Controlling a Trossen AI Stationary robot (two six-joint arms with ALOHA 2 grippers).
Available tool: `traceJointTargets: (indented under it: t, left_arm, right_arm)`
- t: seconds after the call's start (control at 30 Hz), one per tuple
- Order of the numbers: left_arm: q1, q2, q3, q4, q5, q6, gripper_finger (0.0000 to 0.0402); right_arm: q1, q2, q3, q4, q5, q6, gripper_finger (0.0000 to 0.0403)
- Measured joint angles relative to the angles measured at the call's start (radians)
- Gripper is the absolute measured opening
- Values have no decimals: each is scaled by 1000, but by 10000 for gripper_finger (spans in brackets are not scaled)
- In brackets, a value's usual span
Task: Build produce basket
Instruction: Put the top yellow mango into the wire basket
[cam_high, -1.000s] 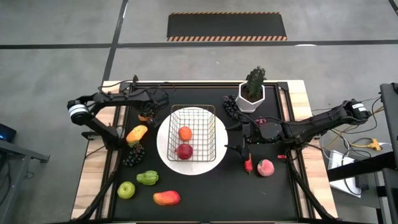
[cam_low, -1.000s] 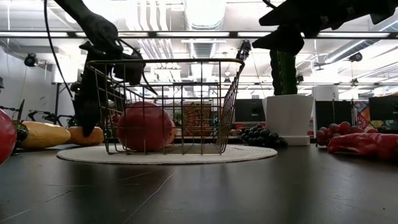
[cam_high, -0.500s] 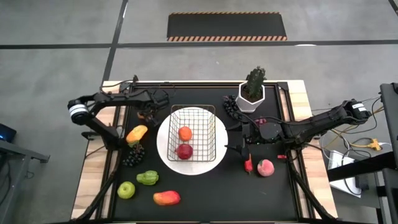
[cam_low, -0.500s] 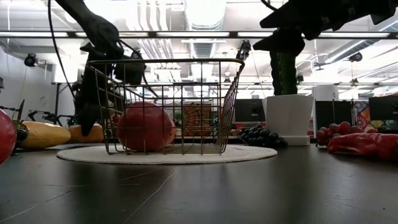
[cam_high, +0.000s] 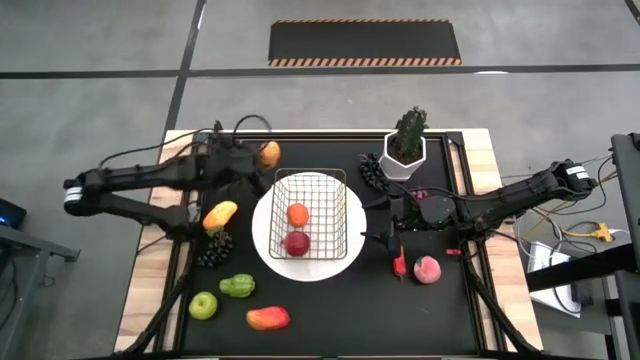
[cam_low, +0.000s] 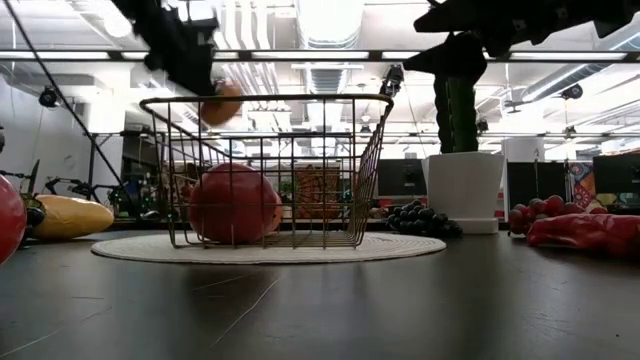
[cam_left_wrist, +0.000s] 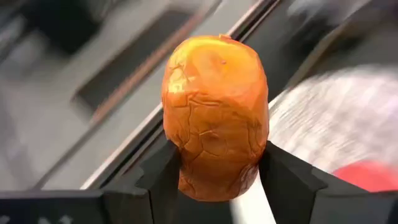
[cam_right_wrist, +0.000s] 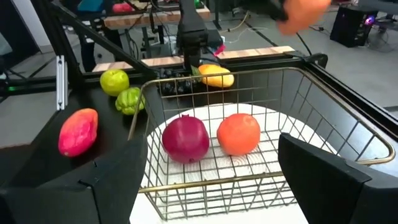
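We start at the basket (cam_high: 309, 214): it stands on a round white plate (cam_high: 265, 242) at the middle of the table (cam_high: 330, 320) and holds an orange (cam_high: 297, 214) and a pomegranate (cam_high: 296, 243).

The left pincer (cam_left_wrist: 214, 180) is clamped on an orange-brown fruit (cam_high: 268, 153), carried in the air just beyond the basket's far left corner. We judge the step in hand to be bringing it over the basket.

Risks:
- Released too early, the fruit would land outside the rim.
- Dropped from this height, it could strike the two fruits inside and bounce out.
- A low approach could catch the wire rim and shift the basket.

The right pincer (cam_high: 378, 238) waits beside the basket's right wall, fingers apart, near a chili (cam_high: 399, 265) and a peach (cam_high: 428, 269).
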Motion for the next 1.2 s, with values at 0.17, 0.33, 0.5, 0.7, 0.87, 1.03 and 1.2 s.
traceJointTargets:
  t: [0.17,0.33,0.5,0.7,0.87,1.03,1.2]
  left_arm:
    - [-194,-65,-44,272,0,88,178]
    - [-331,-29,-119,575,4,217,178]
    - [-384,60,-169,823,17,304,178]
    - [-388,189,-171,1013,78,364,178]
    - [-388,274,-171,1143,85,386,178]
    - [-387,329,-171,1245,91,387,178]
    - [-385,360,-171,1298,91,390,178]
  right_arm:
    - [0,0,0,11,0,-4,341]
    - [0,28,-1,134,0,-80,341]
    - [0,112,-1,367,0,-182,341]
    - [0,164,74,450,0,-278,341]
    - [-2,172,159,402,2,-329,341]
    - [-16,173,221,314,2,-341,341]
    - [-33,180,238,288,1,-333,341]
